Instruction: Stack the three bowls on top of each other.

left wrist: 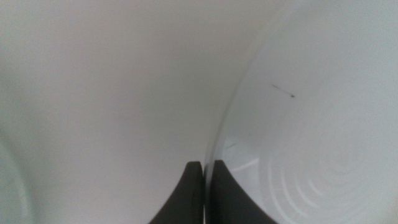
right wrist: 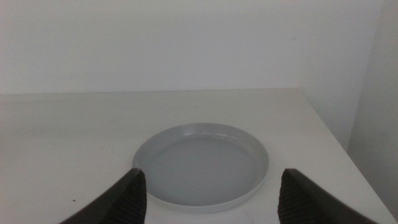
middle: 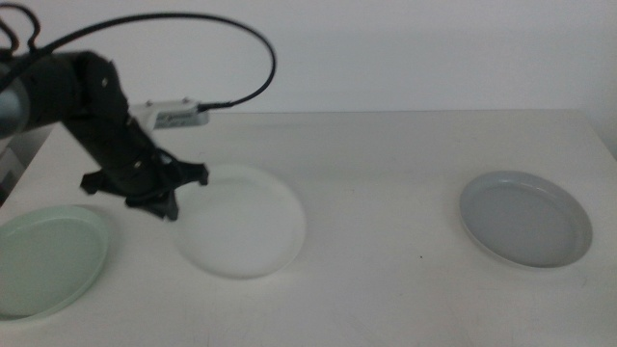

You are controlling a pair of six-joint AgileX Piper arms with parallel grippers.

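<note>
The white bowl lies left of the table's middle. My left gripper is at its left rim, and in the left wrist view the gripper is shut on that rim of the white bowl. The pale green bowl sits at the far left near the front edge, just left of the gripper. The light grey bowl rests on the right side. My right gripper is out of the middle view; it stands open a little short of the grey bowl, holding nothing.
The left arm's black cable arcs above the table's back left. The table's right edge runs close past the grey bowl. Bare tabletop separates the white and grey bowls.
</note>
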